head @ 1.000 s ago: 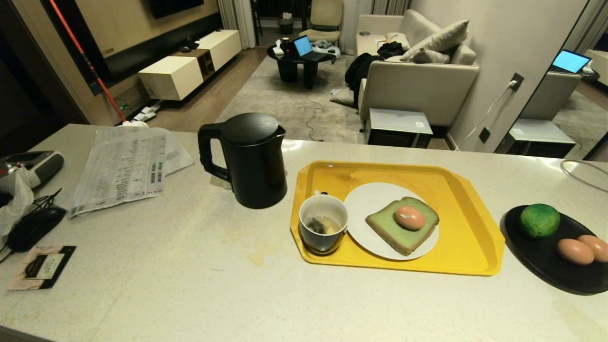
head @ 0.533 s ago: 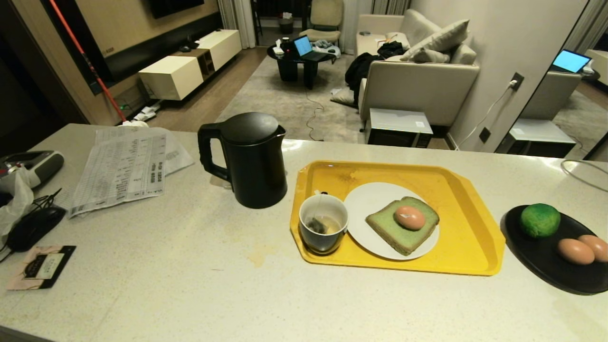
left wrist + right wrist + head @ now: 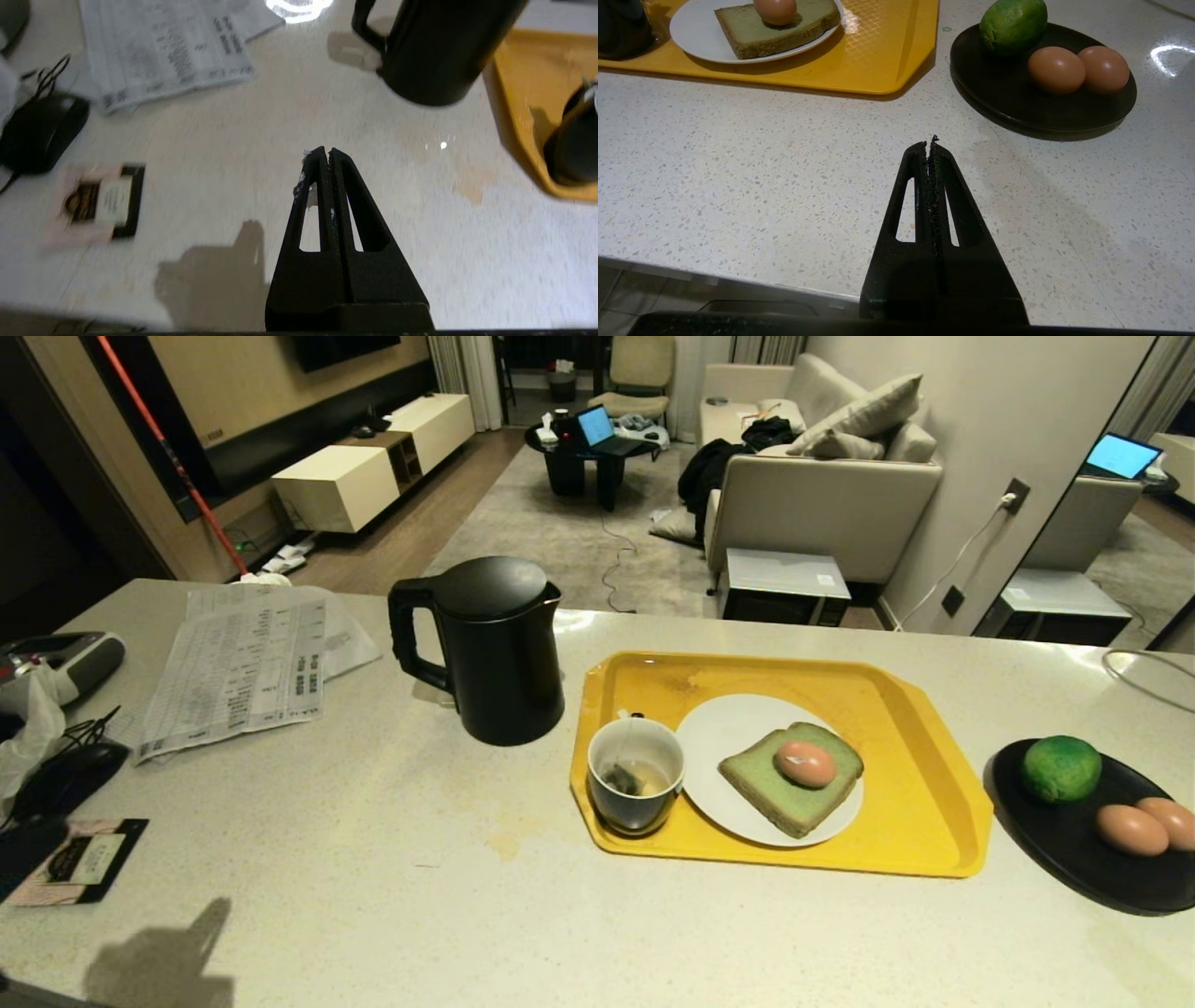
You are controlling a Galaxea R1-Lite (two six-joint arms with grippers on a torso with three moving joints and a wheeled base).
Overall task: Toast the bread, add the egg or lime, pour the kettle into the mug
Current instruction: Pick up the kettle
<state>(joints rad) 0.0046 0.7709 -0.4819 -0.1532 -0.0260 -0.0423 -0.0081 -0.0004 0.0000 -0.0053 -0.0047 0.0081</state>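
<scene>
The black kettle (image 3: pixel 485 649) stands on the counter left of a yellow tray (image 3: pixel 896 700). On the tray the mug (image 3: pixel 635 784), with a tea bag inside, sits beside a white plate (image 3: pixel 719 737). The plate carries the green bread (image 3: pixel 780 798), and the egg (image 3: pixel 805 763) lies on top of it. The lime (image 3: pixel 1060 768) rests on a black plate (image 3: pixel 1055 849) at the right. My left gripper (image 3: pixel 325 151) is shut and empty over bare counter, near-left of the kettle (image 3: pixel 434 51). Shut and empty too, my right gripper (image 3: pixel 930 142) hangs over the counter's near edge, short of the lime (image 3: pixel 1013 23).
Two plain brown eggs (image 3: pixel 1144 826) share the black plate. Printed papers (image 3: pixel 243 663), a black mouse (image 3: pixel 65 784) with cable and a small card (image 3: pixel 89 859) lie on the counter's left part. A stretch of bare counter lies between the card and the tray.
A dark tip of my left gripper has come into the head view at the left edge, over the card. Its shadow now falls on the near counter. No object moved.
</scene>
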